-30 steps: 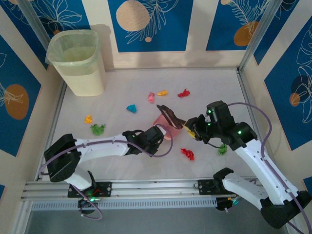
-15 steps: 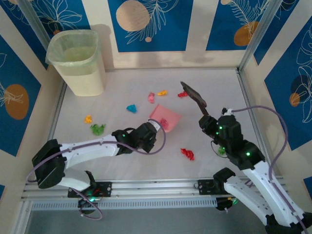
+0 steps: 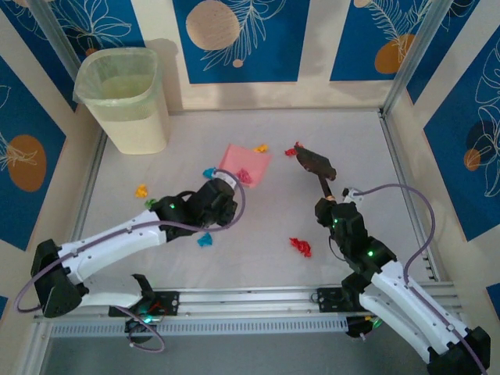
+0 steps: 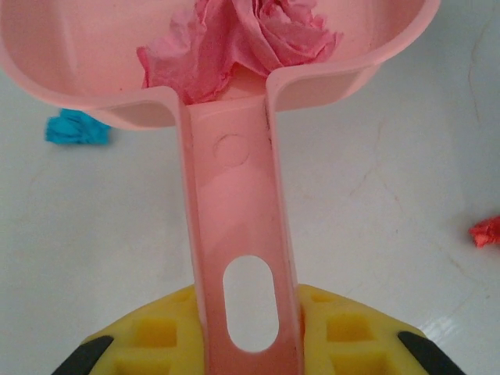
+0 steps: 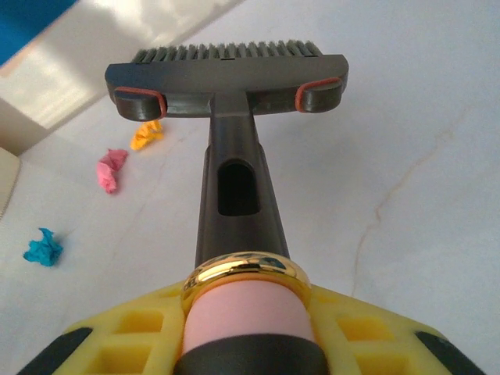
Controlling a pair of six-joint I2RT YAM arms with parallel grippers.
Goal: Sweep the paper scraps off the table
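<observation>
My left gripper [image 3: 222,190] [image 4: 246,340] is shut on the handle [image 4: 237,234] of the pink dustpan [image 3: 246,160] [image 4: 86,55], left of the table's [image 3: 344,129] centre. A pink paper wad [image 4: 234,43] lies in the pan. My right gripper [image 3: 329,205] [image 5: 246,328] is shut on the dark brush, whose head [image 3: 315,162] [image 5: 226,74] points toward the back. Paper scraps lie loose: orange [image 3: 261,148] [image 5: 145,134], red [image 3: 292,150], cyan [image 3: 208,173] [image 4: 76,127], pink [image 5: 112,169], orange [image 3: 141,190], green [image 3: 150,203], cyan [image 3: 205,239], red [image 3: 300,247].
A pale yellow bin [image 3: 125,98] stands in the back left corner. Patterned panels wall in the table at the back and both sides. An aluminium rail [image 3: 234,301] runs along the near edge by the arm bases.
The left arm has carried the dustpan toward the back left. The right arm has pulled back toward its base; the brush swung up to the right, then came down pointing back.
</observation>
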